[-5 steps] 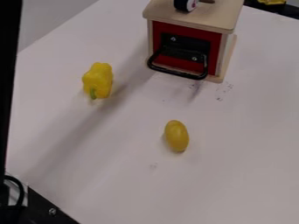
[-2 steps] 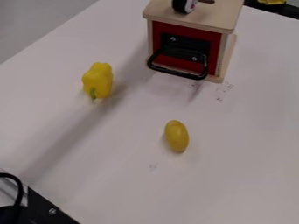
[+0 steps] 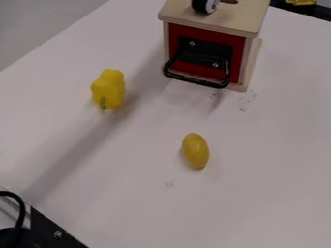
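Note:
A yellow bell pepper point(image 3: 108, 89) with a green stem lies left of centre on the white table point(image 3: 271, 193), its stem end toward the camera. Nearer the middle rests a smooth yellow oval object point(image 3: 195, 150). At the top stands a small wooden box point(image 3: 213, 19) with a red front point(image 3: 197, 71) and a black handle point(image 3: 197, 81) across it. On the box's top sits a black-and-white round piece point(image 3: 205, 5), cut by the upper edge.
Black hardware with a cable point(image 3: 22, 213) and a dark plate point(image 3: 53, 232) occupies the lower left corner. Something yellow on a dark surface point(image 3: 300, 2) shows at the top right. The table's left edge runs diagonally, with grey floor point(image 3: 45, 29) beyond.
The dark vertical shape along the left edge has left the view. The round piece on the box has shifted slightly. The pepper and the oval object have stayed put.

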Available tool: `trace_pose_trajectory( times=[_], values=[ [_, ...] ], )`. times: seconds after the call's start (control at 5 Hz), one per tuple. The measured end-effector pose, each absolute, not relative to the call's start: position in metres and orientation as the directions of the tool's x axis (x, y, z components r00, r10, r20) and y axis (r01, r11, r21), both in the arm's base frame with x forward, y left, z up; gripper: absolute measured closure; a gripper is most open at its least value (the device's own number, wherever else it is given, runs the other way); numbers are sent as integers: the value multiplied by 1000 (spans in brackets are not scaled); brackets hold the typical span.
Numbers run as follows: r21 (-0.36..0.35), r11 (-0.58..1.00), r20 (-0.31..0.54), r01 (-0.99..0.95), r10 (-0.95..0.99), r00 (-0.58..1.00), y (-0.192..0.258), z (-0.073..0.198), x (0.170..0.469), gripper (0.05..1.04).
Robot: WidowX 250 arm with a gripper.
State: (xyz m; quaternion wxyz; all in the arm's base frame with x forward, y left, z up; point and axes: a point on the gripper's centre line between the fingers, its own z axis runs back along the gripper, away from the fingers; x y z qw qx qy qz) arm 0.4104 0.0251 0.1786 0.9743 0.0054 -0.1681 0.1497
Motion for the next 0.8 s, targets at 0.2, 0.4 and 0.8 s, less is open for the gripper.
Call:
trace_pose_trajectory(
  times=[0.2, 0.4, 0.8],
  values=[
    [-34, 957, 332, -288, 282, 900, 33, 178, 410, 84],
    [-24, 954, 316, -298, 290, 903, 46, 171, 406, 84],
    [-7, 951, 258, -309, 300, 918, 60, 143, 411, 84]
  ],
)
